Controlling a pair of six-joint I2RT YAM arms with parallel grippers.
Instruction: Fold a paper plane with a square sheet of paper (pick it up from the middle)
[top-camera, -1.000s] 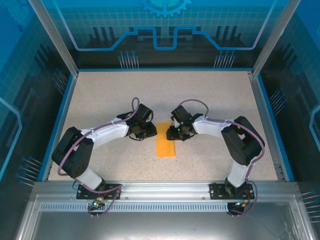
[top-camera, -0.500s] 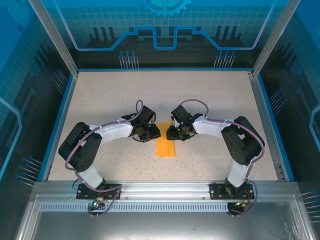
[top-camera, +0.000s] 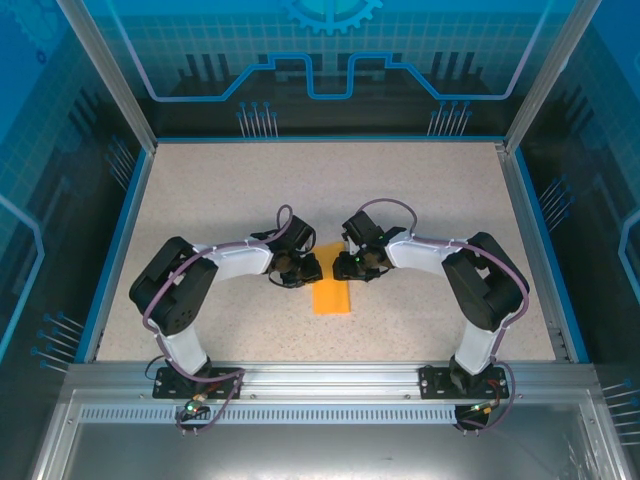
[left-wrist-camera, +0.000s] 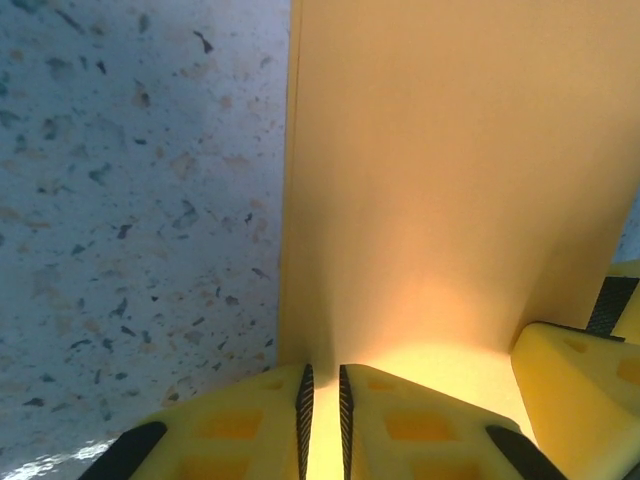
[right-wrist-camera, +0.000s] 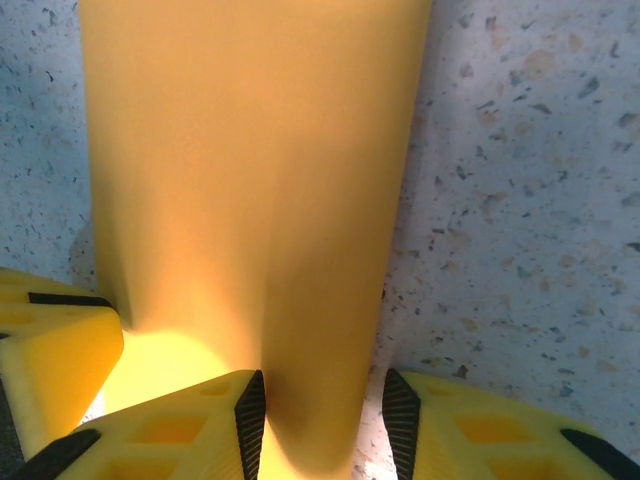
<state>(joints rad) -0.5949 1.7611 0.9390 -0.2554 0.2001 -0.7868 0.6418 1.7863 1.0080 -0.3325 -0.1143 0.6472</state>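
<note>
Paper (top-camera: 332, 292) is seen lying flat on the table (top-camera: 220, 190), centred between both arms and folded to a narrow strip running near-to-far. Its near end is free, nothing on it. Further up, the far half is flanked: left gripper (top-camera: 305, 270) at the L long edge, right gripper (top-camera: 348, 265) at the R long edge, tips close across the strip. In L wrist view the left gripper (left-wrist-camera: 322, 395) jaws stand almost together over the paper (left-wrist-camera: 450, 180), with only a thin slit and orange showing in it; whether a layer is actually pinched can't be told. In R wrist view the right gripper (right-wrist-camera: 320, 410) jaws stand part-open, straddling a band of paper (right-wrist-camera: 250, 150) along its R edge; one pad is over the paper, the other apparently just off it on bare table, and no clamp is evident. Handling, as judged: v. light, thin, floppy, stiff only along folds. It's marked permanently by any stray dent, so min force is advised. Sliding is expected if it's pushed sideways on the smooth top. No edge is offered to get under, so a hold is prob. best taken mid-strip: pads pressed down, closed to raise a small ridge, ridge pinched, opposite side held down meanwhile.
</note>
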